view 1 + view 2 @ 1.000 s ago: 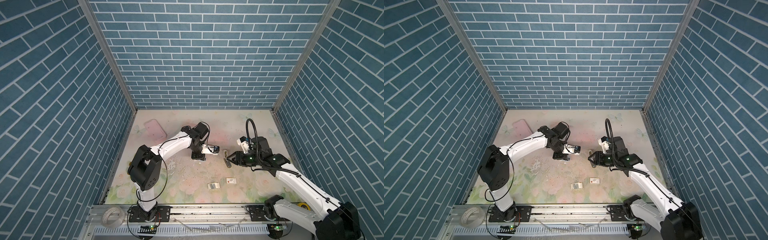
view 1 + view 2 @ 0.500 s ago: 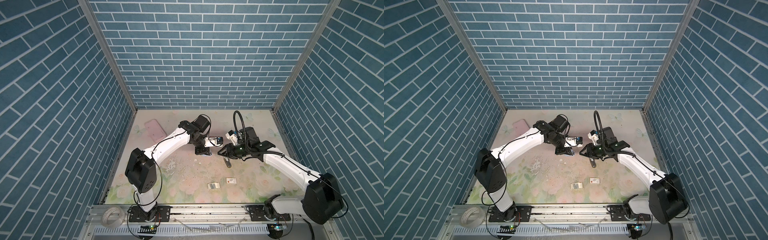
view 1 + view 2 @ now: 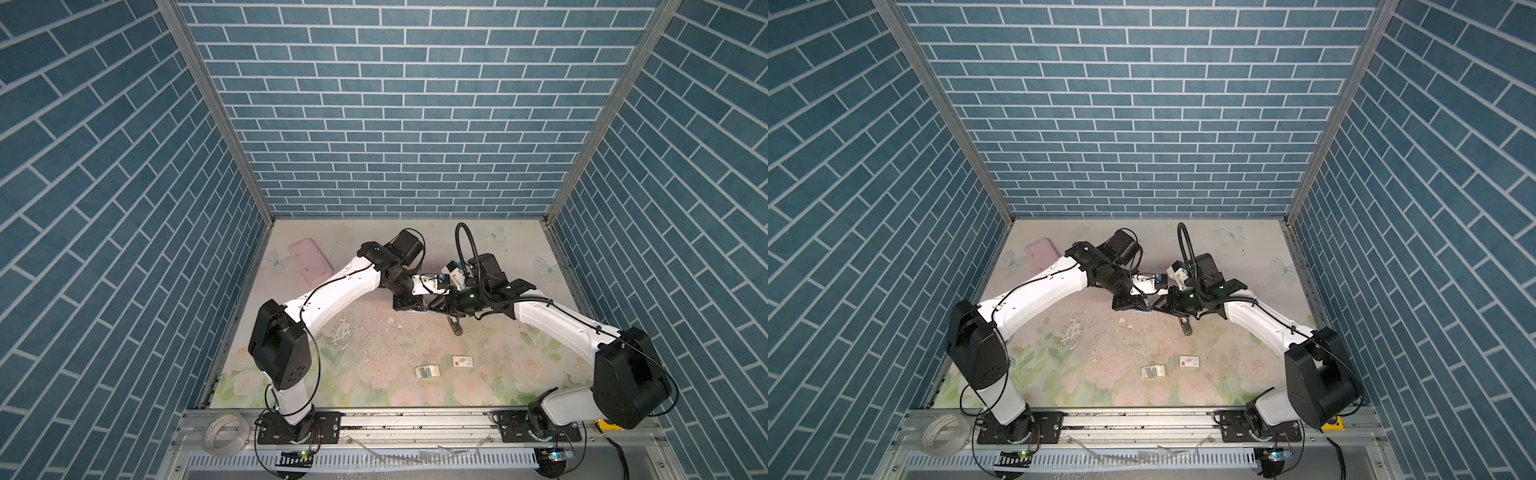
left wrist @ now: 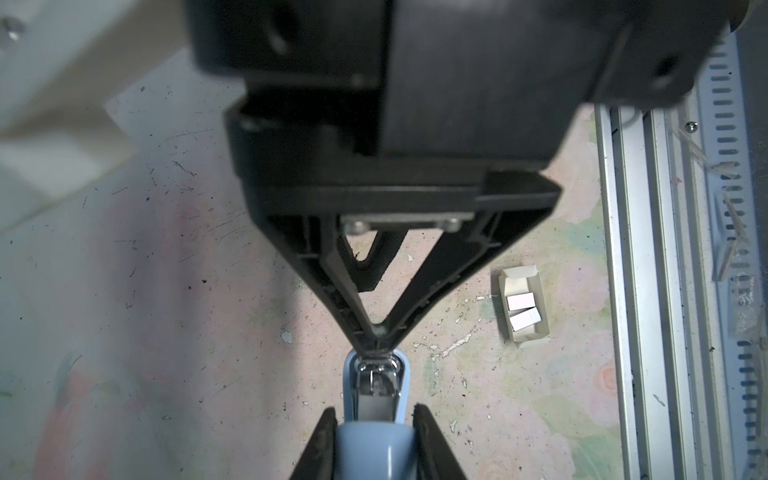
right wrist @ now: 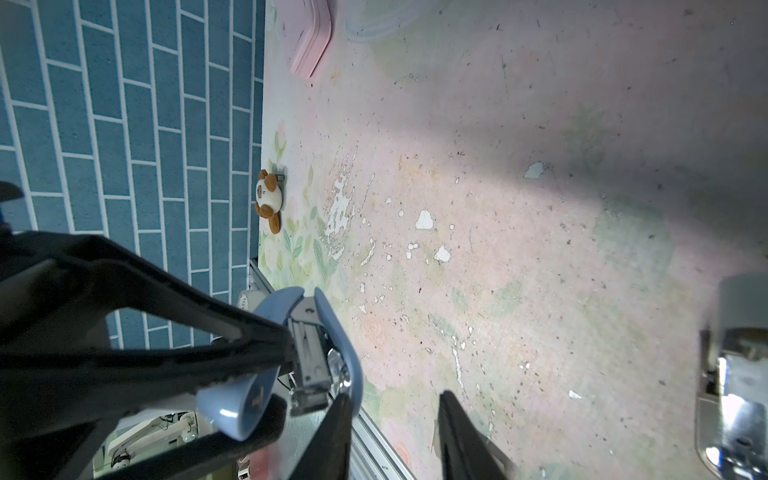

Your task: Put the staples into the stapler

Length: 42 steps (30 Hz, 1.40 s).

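Observation:
My left gripper (image 4: 374, 411) is shut on the light-blue stapler (image 4: 374, 451) and holds it above the middle of the table (image 3: 498, 249). The stapler hangs hinged open, its metal magazine (image 5: 309, 353) bare between the two blue halves. My right gripper (image 5: 395, 399) is open, with one fingertip (image 5: 343, 405) against the stapler's blue edge and nothing between the fingers. In both top views the two grippers meet tip to tip (image 3: 428, 307) (image 3: 1152, 308). The staples (image 3: 427, 371) (image 3: 1152, 371) (image 4: 524, 309) lie in their small white tray near the front.
A white sleeve with a red mark (image 3: 462, 361) (image 3: 1190, 361) lies beside the tray. A shiny metal piece (image 3: 456, 327) (image 5: 731, 395) lies under my right arm. Back left is a pink case (image 3: 311, 261), and nearer the front, at the left edge, a small plush toy (image 5: 269, 199).
Both arms have swung towards the middle and the back. My right gripper came left up to the stapler, and its jaws have narrowed. The left gripper kept its hold.

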Motion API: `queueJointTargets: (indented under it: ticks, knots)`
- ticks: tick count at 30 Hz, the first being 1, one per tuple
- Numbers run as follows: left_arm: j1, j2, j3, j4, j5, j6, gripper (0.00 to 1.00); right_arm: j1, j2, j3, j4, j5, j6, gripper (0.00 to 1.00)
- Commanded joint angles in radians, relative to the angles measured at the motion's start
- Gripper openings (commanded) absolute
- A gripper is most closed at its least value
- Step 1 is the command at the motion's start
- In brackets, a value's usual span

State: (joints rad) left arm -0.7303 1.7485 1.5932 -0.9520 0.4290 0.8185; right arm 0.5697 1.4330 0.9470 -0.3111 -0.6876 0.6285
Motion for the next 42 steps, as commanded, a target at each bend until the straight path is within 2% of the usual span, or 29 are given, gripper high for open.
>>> queueJointTargets:
  ticks: [1, 13, 25, 31, 37, 42]
  knots:
    - [-0.009, -0.021, 0.018, -0.004, 0.0, -0.009, 0.05, 0.006, -0.012, 0.014, -0.002, -0.009, 0.002, 0.35]
    - [-0.011, -0.012, 0.064, -0.007, 0.039, -0.048, 0.04, 0.007, -0.013, -0.004, -0.002, -0.009, 0.0, 0.34]
    - [-0.011, -0.009, 0.094, -0.004, 0.097, -0.099, 0.03, 0.007, -0.023, -0.051, 0.109, -0.012, 0.052, 0.33]
    - [-0.011, -0.009, 0.109, -0.004, 0.131, -0.13, 0.03, 0.009, -0.029, -0.09, 0.22, -0.02, 0.094, 0.33]
    - [-0.011, -0.004, 0.125, -0.001, 0.163, -0.162, 0.03, 0.015, -0.071, -0.172, 0.376, 0.034, 0.154, 0.33]
    - [-0.011, 0.0, 0.128, 0.008, 0.188, -0.194, 0.03, 0.02, -0.069, -0.192, 0.447, 0.034, 0.179, 0.35]
